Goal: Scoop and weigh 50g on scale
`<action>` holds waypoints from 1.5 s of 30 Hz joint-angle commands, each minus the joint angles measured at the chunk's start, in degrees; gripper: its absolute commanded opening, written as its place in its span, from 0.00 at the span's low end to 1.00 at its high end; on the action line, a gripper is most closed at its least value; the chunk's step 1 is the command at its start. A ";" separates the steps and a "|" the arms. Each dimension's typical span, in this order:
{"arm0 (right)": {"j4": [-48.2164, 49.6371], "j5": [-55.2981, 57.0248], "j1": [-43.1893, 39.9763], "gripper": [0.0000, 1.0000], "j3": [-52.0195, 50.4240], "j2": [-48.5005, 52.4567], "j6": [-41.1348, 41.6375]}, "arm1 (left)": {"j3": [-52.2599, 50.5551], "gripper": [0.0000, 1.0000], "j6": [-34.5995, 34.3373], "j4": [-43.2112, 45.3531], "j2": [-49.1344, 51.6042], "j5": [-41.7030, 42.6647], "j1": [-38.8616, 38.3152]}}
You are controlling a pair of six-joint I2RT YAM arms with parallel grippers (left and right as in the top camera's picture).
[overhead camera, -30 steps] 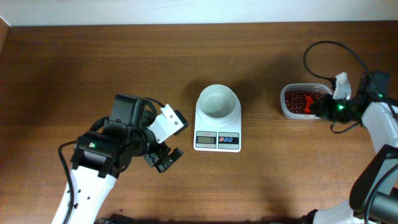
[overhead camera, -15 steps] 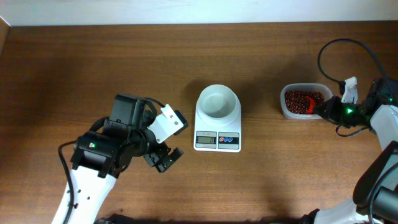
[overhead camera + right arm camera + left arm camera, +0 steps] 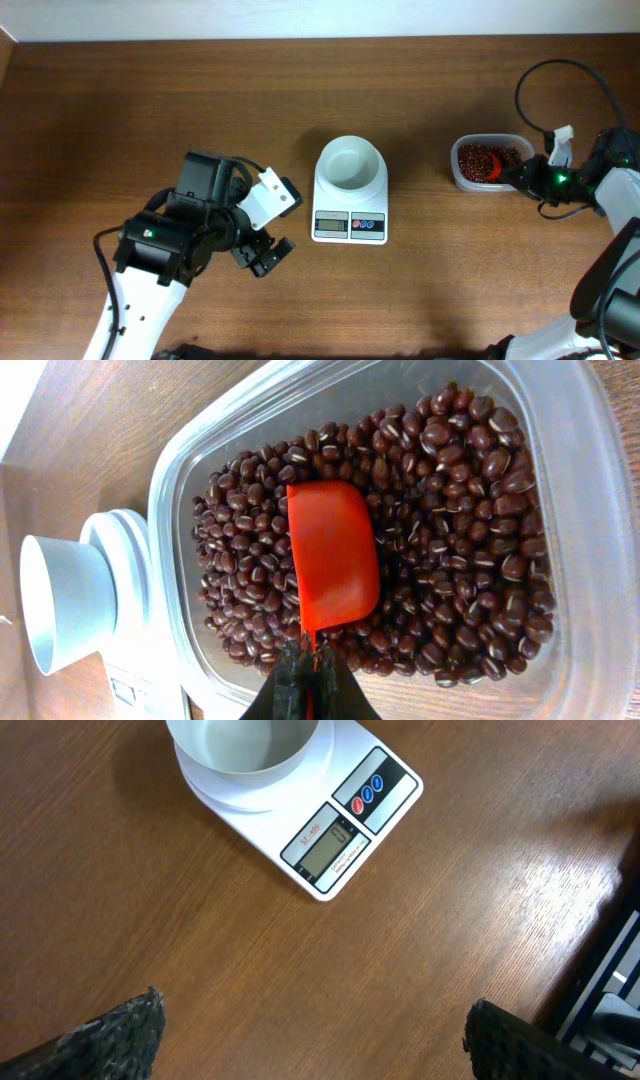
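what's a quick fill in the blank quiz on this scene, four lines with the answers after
1. The white bowl on the scale is ____.
2. The right gripper is shut on the orange-red scoop at its ____.
3. The clear tub holds small dark red-brown ____.
4. The left gripper has its jaws ____.
Missing words: empty; handle; beans; open.
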 commanded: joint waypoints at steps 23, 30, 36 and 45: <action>-2.05 -12.96 -9.94 0.04 -1.36 2.67 0.37 | 0.00 0.99 1.09 -0.07 0.00 1.03 0.22; -0.87 -19.19 -9.94 0.04 -1.36 2.67 0.37 | 0.00 0.99 1.09 -0.07 0.00 1.03 0.22; -0.74 -21.03 -9.97 0.04 -1.36 2.67 0.39 | 0.00 0.99 1.09 -0.07 0.00 1.03 0.22; -0.50 -22.18 -9.97 0.04 -1.36 2.67 0.39 | 0.00 0.99 1.09 -0.07 0.00 1.03 0.22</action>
